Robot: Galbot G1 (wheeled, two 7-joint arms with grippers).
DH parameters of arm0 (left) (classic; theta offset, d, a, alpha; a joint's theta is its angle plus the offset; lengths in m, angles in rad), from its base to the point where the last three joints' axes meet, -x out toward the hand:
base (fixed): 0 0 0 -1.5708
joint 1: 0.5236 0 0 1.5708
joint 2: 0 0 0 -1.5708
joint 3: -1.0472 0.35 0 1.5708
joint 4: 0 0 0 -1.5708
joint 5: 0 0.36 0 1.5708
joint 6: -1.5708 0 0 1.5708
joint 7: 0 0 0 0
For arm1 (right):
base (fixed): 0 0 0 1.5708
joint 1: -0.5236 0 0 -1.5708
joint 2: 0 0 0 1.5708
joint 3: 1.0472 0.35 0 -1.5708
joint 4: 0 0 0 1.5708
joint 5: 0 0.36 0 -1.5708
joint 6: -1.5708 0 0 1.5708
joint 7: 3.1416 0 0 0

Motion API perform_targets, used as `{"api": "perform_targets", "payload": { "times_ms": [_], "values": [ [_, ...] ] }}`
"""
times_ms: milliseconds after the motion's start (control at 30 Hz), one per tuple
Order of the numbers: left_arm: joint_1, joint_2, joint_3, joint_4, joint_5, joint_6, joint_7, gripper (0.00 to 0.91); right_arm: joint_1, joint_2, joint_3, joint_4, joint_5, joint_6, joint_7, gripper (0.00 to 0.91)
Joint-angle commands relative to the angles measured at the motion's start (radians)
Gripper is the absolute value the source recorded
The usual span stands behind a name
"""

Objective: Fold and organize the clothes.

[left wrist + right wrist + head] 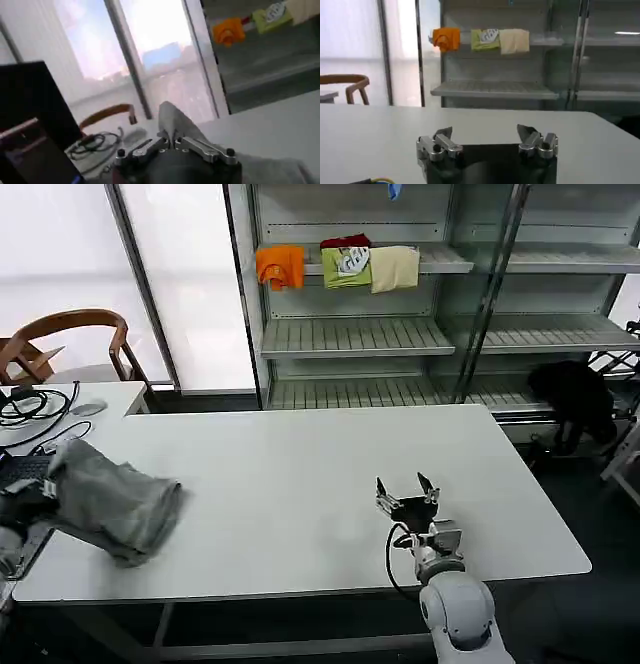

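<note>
The left gripper point(172, 142) pinches the grey T-shirt point(110, 499) at the table's point(300, 484) nine o'clock edge. The right gripper point(407, 489) waits spread apart. Next, the shirt probably needs laying flat.

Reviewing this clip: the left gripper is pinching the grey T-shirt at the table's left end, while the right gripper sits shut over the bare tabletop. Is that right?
One detail is off. The right gripper is open, not shut: the right wrist view shows its fingers spread wide with nothing between them. The rest holds: the left gripper pinches the grey T-shirt at the left end of the table.
</note>
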Motion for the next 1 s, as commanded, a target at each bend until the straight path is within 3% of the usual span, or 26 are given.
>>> {"api": "perform_targets", "payload": {
  "times_ms": [33,100,200,300,333,467,567,733,1000],
  "values": [
    [-0.105,0.293,-0.064,-0.049,0.025,0.090,0.041,0.020,0.002,0.001,-0.006,-0.001,0.006,0.001,-0.001,0.907],
    [-0.091,0.264,-0.027,-0.079,0.049,0.093,0.034,0.020,-0.002,0.000,-0.006,-0.002,0.010,0.007,-0.002,0.907],
    [-0.051,0.118,0.102,-0.166,0.158,0.083,0.022,0.020,-0.011,0.001,-0.005,-0.008,0.012,0.018,-0.001,0.907],
    [-0.013,-0.111,0.265,-0.164,0.323,0.009,-0.005,0.020,-0.025,-0.003,0.000,-0.004,0.011,0.021,0.001,0.907],
    [0.006,-0.231,0.342,-0.131,0.396,-0.027,-0.028,0.020,-0.029,-0.009,0.004,0.001,0.011,0.021,0.002,0.907],
    [0.031,-0.432,0.471,-0.023,0.532,-0.166,-0.097,0.020,-0.049,-0.033,0.023,0.021,0.012,0.021,0.005,0.907],
    [0.029,-0.504,0.537,-0.008,0.504,-0.191,-0.145,0.020,-0.064,-0.050,0.036,0.039,0.017,0.021,0.005,0.907],
    [-0.017,-0.489,0.664,-0.034,0.313,-0.188,-0.217,0.020,-0.073,-0.056,0.046,0.070,0.024,0.013,0.006,0.907],
    [-0.118,-0.526,0.846,-0.026,0.036,-0.047,-0.351,0.020,-0.069,-0.036,0.020,0.114,0.023,-0.031,-0.002,0.907]
  ]
}}
